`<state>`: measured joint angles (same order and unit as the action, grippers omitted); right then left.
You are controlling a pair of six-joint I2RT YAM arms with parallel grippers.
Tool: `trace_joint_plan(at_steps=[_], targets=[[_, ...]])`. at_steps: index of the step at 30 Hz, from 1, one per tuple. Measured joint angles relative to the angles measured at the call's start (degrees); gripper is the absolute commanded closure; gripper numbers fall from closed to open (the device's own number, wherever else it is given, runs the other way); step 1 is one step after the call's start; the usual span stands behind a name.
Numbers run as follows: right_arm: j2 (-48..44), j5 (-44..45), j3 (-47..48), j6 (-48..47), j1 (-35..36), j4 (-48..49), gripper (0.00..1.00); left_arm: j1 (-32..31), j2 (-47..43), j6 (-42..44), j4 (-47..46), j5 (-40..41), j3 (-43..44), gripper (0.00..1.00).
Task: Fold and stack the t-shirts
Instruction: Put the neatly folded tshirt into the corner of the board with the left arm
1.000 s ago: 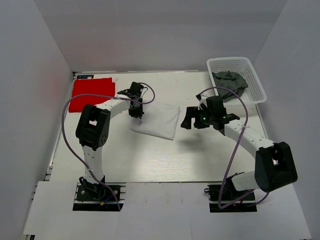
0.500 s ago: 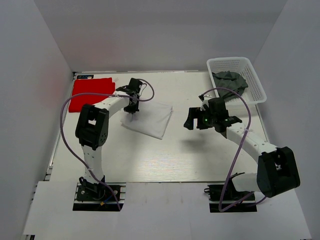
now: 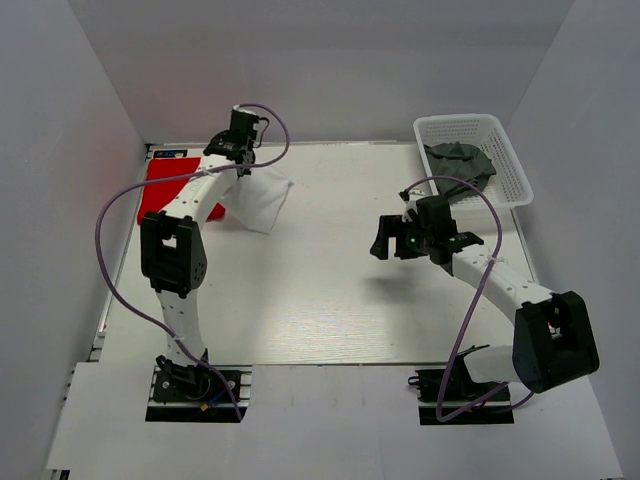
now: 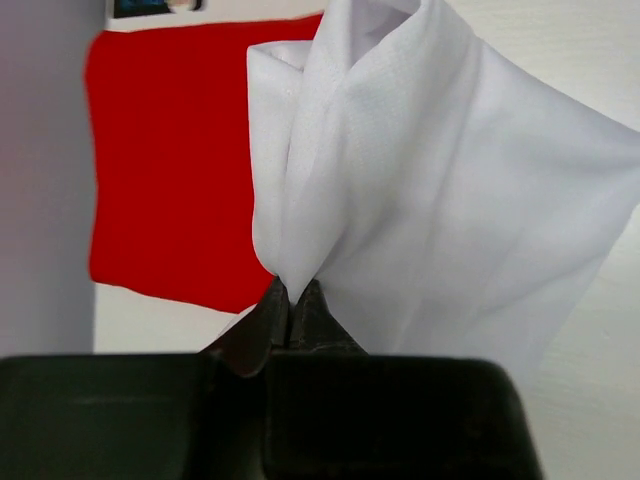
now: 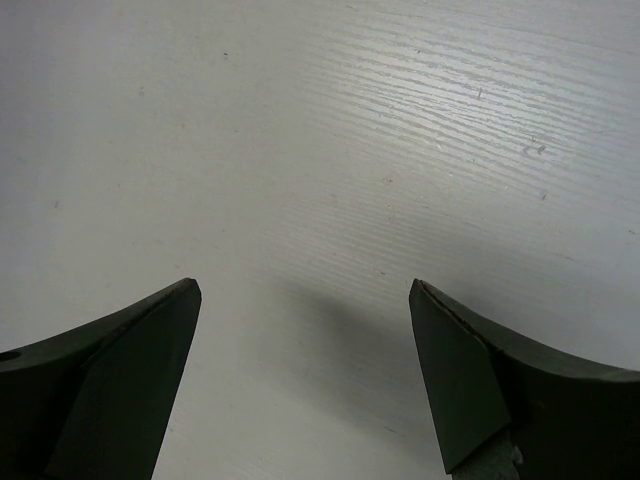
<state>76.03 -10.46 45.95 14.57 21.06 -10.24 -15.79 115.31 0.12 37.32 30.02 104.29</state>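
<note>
The left claw [image 3: 243, 163] is pinched fully shut on a bunched fold of the white t-shirt [image 3: 258, 198], lifted near the far-left corner of the counter [image 3: 330, 300]. In the left wrist view the two dark fingertips [image 4: 300, 305] meet with the cloth gathered between them. The white t-shirt [image 4: 440, 200] hangs from that pinch in soft vertical pleats that widen into a smooth, fine-knit sheet. It is plain white, without a visible print. Whether its lower edge touches the counter cannot be told.

The red t-shirt [image 3: 163, 183] lies flat and folded in the far-left corner, a bright, even red rectangle. The hanging white cloth covers its right edge in both views [image 4: 170, 160].

The right claw [image 3: 384, 240] hovers over bare counter right of the middle, its jaws spread wide and holding nothing. The right wrist view shows only wood-grained white surface between its fingers [image 5: 305, 300].

A second ago the white t-shirt lay folded on the counter near its middle, with the left claw just above its left corner. Half a second ago it had slid left. Now it is lifted and carried to the red one. The right arm has drawn back a little and its claw stays open. The red t-shirt has not moved.

A white mesh basket [image 3: 512, 168] stands at the far-right corner with a dark grey-green cloth [image 3: 458, 162] inside. A small dark sticker [image 3: 170, 153] sits at the far-left edge, its print too small to read.
</note>
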Motion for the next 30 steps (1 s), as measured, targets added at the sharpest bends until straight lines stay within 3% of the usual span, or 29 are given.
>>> trace_joint_plan(at_steps=[13,30], targets=[[0.0,0.3,1.3,0.0,0.0,-0.5,0.09,7.6,2.9,5.5,0.3,1.4,11.0,1.0],[0.7,-0.2,2.6,0.1,0.0,-1.9,0.09,7.9,-0.5,6.1,-0.1,-2.6,10.1,1.0]])
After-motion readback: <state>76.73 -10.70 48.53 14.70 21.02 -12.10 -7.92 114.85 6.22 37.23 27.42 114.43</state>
